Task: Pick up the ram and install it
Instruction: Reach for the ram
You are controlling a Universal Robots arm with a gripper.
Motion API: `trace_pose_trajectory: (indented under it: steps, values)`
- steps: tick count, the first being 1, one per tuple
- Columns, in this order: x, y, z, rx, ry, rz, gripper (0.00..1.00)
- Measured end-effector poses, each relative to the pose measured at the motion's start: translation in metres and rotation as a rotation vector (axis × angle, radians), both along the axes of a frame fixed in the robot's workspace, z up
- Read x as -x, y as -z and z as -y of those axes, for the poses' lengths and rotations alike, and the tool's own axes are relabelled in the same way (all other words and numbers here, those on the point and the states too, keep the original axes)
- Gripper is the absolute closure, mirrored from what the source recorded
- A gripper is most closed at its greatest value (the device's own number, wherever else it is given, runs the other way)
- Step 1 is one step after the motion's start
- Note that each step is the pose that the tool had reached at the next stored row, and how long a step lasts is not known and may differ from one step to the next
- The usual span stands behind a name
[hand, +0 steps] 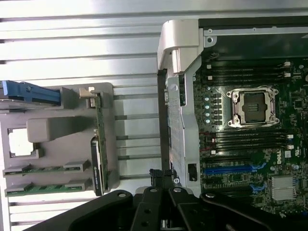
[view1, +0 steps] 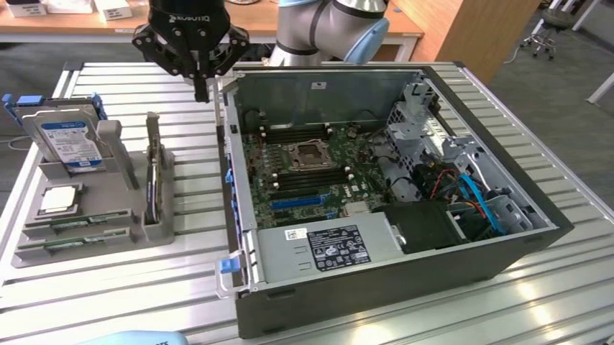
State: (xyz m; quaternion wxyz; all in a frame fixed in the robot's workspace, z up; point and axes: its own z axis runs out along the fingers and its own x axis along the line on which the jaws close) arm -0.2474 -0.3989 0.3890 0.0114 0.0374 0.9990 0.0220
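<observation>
Two alike green ram sticks lie flat in the front slots of the grey tray, one just behind the other; I cannot tell which is the task's ram. The wrist view shows them as well. My gripper hangs above the table between the tray and the open computer case, well behind the sticks. Its fingers are shut with nothing between them, and their tips sit over the case's side wall. The motherboard's long dark memory slots flank the processor socket.
The tray also holds an upright hard drive, a square silver processor chip and a card standing on edge. Inside the case are a power supply and blue cables. A pale blue thing shows at the front edge.
</observation>
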Motion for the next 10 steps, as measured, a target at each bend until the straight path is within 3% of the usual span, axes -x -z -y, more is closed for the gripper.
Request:
trace_pose_trajectory:
  steps: [10]
  values:
    - [0.0109, 0.0014, 0.0, -0.0001, 0.0, -0.0023, 0.9]
